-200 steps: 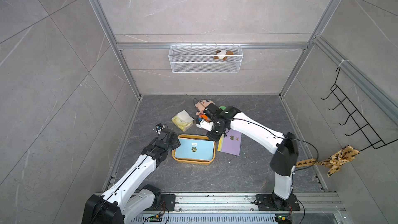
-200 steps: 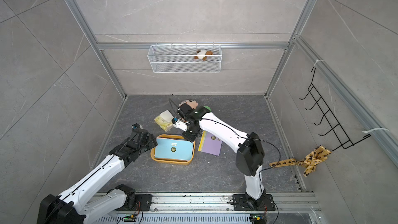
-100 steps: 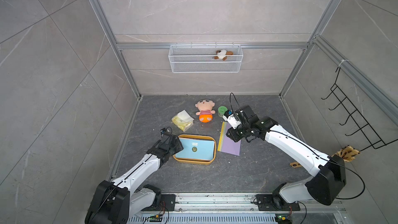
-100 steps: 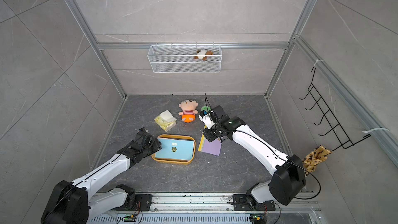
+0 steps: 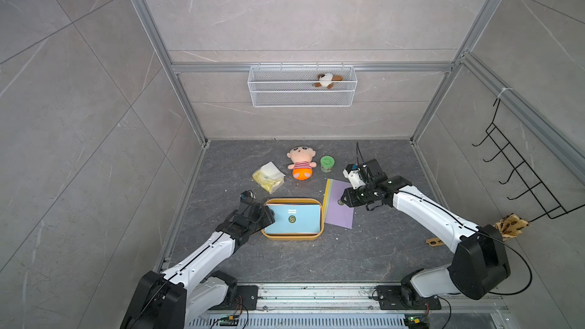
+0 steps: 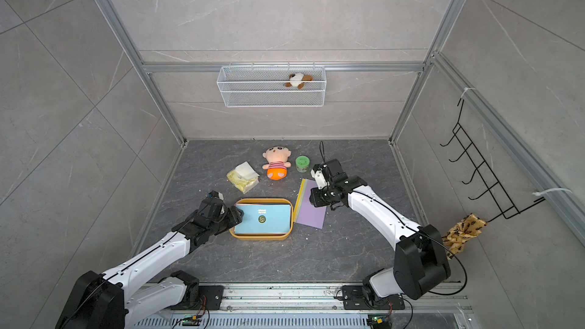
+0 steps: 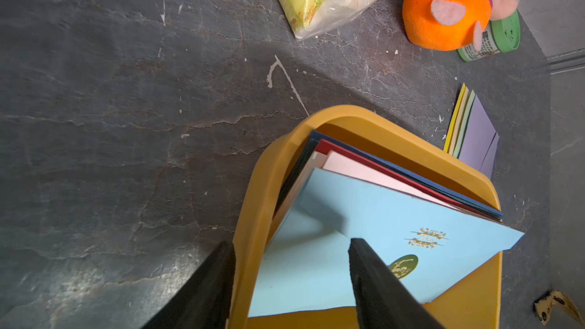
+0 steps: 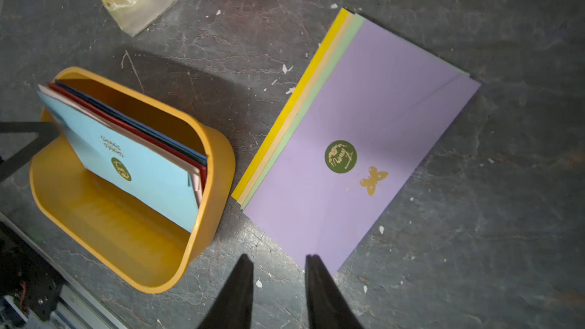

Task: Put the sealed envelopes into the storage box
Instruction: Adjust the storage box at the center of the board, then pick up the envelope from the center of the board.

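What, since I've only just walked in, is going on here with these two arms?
Envelopes are being filed into the storage box. The left gripper is open astride its wall, one finger inside over the blue envelope, which tops those already in. The right gripper, jaws slightly apart and empty, hovers at a corner of the lilac envelope, top of those lying beside the box.

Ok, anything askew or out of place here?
Yes: the light blue paper envelope and those behind it lean tilted in the mustard-yellow plastic tray, not flat, with upper corners rising above the rim.
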Controlling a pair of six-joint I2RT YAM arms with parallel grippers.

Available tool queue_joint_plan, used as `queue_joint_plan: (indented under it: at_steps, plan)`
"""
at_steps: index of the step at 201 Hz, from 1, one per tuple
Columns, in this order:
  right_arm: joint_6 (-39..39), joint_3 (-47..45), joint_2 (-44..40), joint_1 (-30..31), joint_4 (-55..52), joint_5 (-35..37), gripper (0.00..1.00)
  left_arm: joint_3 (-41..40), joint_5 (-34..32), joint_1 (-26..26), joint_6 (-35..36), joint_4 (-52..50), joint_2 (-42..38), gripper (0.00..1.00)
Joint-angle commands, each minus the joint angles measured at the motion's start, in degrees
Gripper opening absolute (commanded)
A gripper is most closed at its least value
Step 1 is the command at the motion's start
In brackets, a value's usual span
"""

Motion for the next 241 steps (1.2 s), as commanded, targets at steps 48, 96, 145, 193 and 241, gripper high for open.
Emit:
queue_joint_plan:
  at_steps: [48,96,145,193,241]
  plan:
    - [12.06,-14.02,-4.71,-6.37,12.49,-0.61,0.44,14.58,-9.71,-0.08,6.15,-13.69,-4.28,0.70]
    - [13.56,-25.28,-15.51,-6.31,20.87,5.13,0.45,12.67,-6.22,-0.04,9.20,-14.37,-9.65,0.69]
    - [14.59,-31.37,-25.56,-6.37,21.75,8.26,0.45,13.46,-4.88,-0.08,9.51,-16.74,-12.12,0.69]
    - [16.40,-32.80,-28.00,-6.39,21.68,10.31,0.45,15.59,-1.62,-0.05,8.80,-16.59,-11.12,0.68]
    - [16.40,-32.79,-27.62,-6.30,21.85,10.38,0.45,19.02,-0.77,-0.08,8.88,-17.01,-9.65,0.68]
